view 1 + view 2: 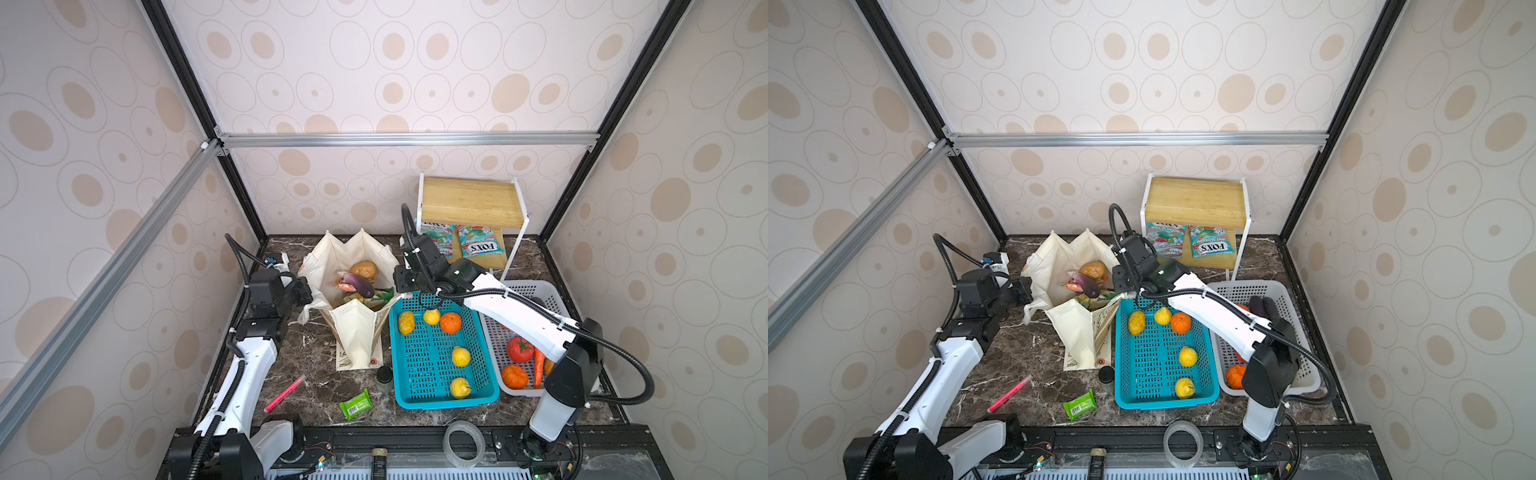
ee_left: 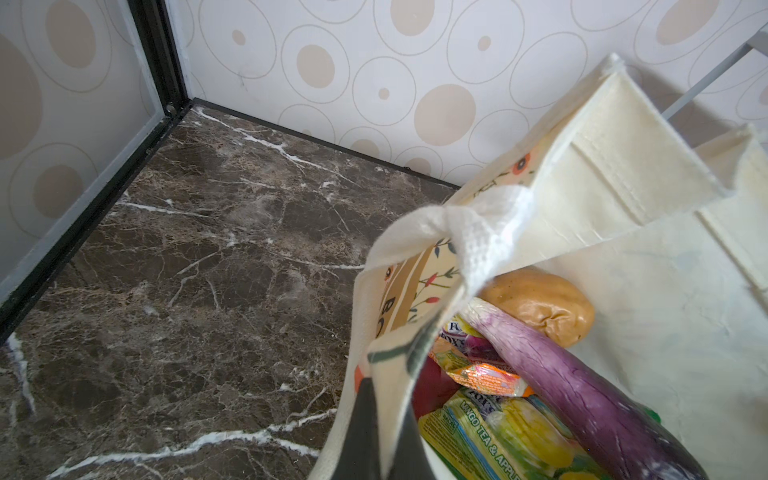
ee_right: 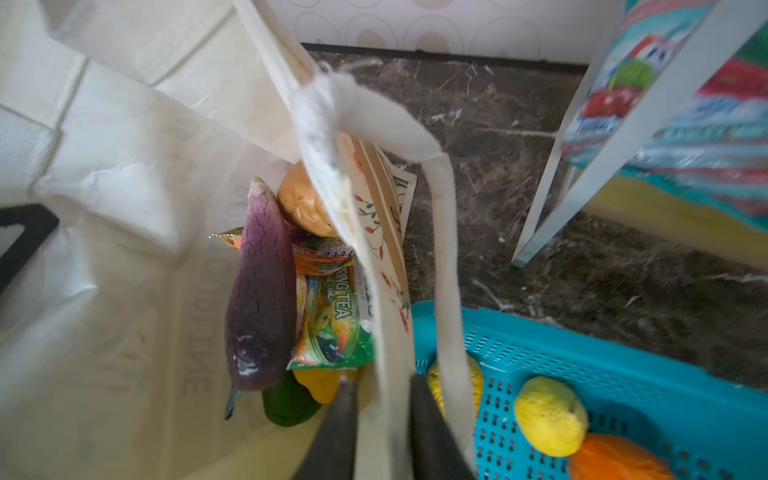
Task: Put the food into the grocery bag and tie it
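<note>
Both arms reach in to the grocery bag (image 1: 357,332), which stands open mid-table. Left gripper (image 2: 376,395) is clamped on its left rim. Right gripper (image 3: 384,390) pinches the right rim, forearm slanting over the white basket (image 1: 528,285). Potato (image 1: 364,270), eggplant (image 1: 360,286) and snack packets (image 2: 478,419) sit inside.

The scene is lit brightly and evenly by soft, diffuse light whose source cannot be told; only faint, soft-edged shadows are cast on the marble table (image 1: 316,386). In both top views the straight frame bars (image 1: 199,104) are splayed outward by wide-angle distortion. The left wrist view is sharp, though the white handle (image 2: 469,232) of the bag (image 2: 623,166) is nearly washed out. The right wrist view is smeared by blur: the shelf leg (image 3: 611,137) and the packets (image 3: 715,108) behind it are streaked, and the right gripper (image 3: 381,386) is rendered out of focus.
</note>
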You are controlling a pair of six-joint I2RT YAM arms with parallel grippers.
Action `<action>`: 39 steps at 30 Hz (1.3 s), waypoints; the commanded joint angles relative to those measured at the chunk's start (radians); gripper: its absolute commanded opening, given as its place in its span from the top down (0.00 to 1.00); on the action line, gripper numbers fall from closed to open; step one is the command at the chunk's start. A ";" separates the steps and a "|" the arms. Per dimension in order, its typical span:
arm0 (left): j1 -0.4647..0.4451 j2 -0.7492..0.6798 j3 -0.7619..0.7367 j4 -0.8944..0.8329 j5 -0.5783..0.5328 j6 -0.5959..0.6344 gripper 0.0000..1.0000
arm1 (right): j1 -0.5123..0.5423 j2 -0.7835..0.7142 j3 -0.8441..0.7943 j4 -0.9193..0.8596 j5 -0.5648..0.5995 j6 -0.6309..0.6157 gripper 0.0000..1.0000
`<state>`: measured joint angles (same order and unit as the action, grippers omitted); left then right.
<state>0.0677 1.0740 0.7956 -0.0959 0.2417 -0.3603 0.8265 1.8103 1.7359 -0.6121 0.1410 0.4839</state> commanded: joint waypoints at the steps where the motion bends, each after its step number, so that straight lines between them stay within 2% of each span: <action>1: 0.005 0.000 0.098 -0.020 -0.005 -0.008 1.00 | 0.031 0.023 0.118 -0.026 -0.049 -0.026 1.00; 3: 0.005 0.017 0.171 -0.041 0.020 -0.029 1.00 | 0.056 0.030 0.181 -0.030 -0.010 -0.055 1.00; 6: 0.004 0.050 0.309 -0.083 0.030 -0.065 1.00 | 0.066 0.033 0.252 -0.007 -0.012 -0.058 1.00; 10: -0.004 0.077 0.421 -0.061 0.131 -0.155 1.00 | 0.067 0.033 0.311 0.020 -0.019 -0.035 1.00; 15: -0.042 0.085 0.366 0.020 0.156 -0.223 1.00 | 0.066 0.067 0.315 0.056 -0.021 -0.008 1.00; 19: -0.042 0.093 0.283 0.082 0.181 -0.262 1.00 | 0.064 0.133 0.362 -0.009 0.026 -0.008 1.00; 27: -0.037 0.092 0.178 0.164 0.148 -0.306 0.99 | 0.036 0.149 0.280 0.009 0.007 0.036 1.00; 29: -0.029 0.094 0.189 0.159 0.160 -0.324 0.85 | 0.031 0.144 0.254 0.020 0.002 0.042 1.00; 32: -0.006 0.074 0.218 0.135 0.154 -0.370 0.46 | 0.025 0.138 0.228 0.023 0.001 0.045 1.00; 35: 0.029 0.008 0.230 0.109 0.107 -0.462 0.20 | 0.020 0.125 0.199 0.027 0.002 0.047 1.00; 36: 0.037 -0.025 0.224 0.100 0.078 -0.499 0.08 | 0.020 0.119 0.188 0.032 0.001 0.046 1.00; 37: 0.044 -0.064 0.214 0.095 0.044 -0.553 0.01 | 0.020 0.110 0.171 0.043 0.000 0.046 1.00; 39: 0.060 -0.140 0.169 0.092 -0.008 -0.695 0.01 | 0.017 0.093 0.141 0.063 -0.005 0.047 1.00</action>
<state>0.1078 1.0351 0.9634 -0.0235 0.3222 -0.8536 0.8482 1.9408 1.9144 -0.5575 0.1467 0.5163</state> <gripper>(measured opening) 0.986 0.045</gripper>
